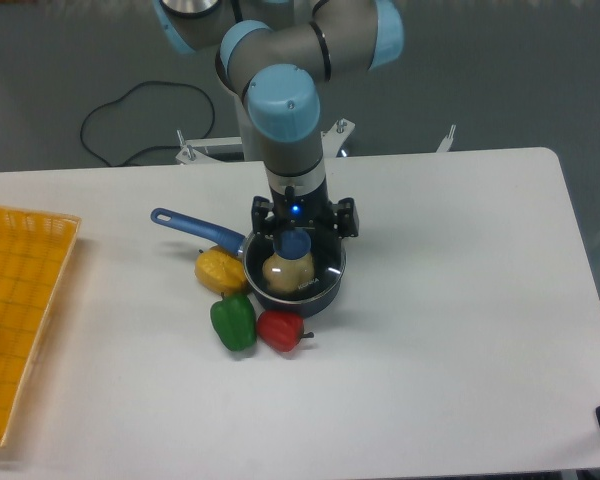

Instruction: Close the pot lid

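Pot lid (298, 272), a clear glass disc with a dark blue knob at its centre, lies flat on the pot (292, 292), covering its mouth; something pale and rounded shows through the glass. The pot stands near the middle of the white bench (460, 330), its long bright-blue handle (192, 226) reaching out toward the upper left.

Directly over the knob hangs the pincer (296, 236), with a small blue light lit on the wrist above it. Its fingers stand wide apart and clear above the knob, and nothing shows them gripping it.

Pressed against the pot's left side, under the handle, is a yellow pepper (220, 269). A green pepper (234, 321) sits just below that, and a red pepper (280, 330) lies beside the green one, touching the pot's front edge. Well apart at the bench's left end lies a yellow mesh tray (15, 320). Behind the bench a black cable (130, 105) loops on the grey floor.
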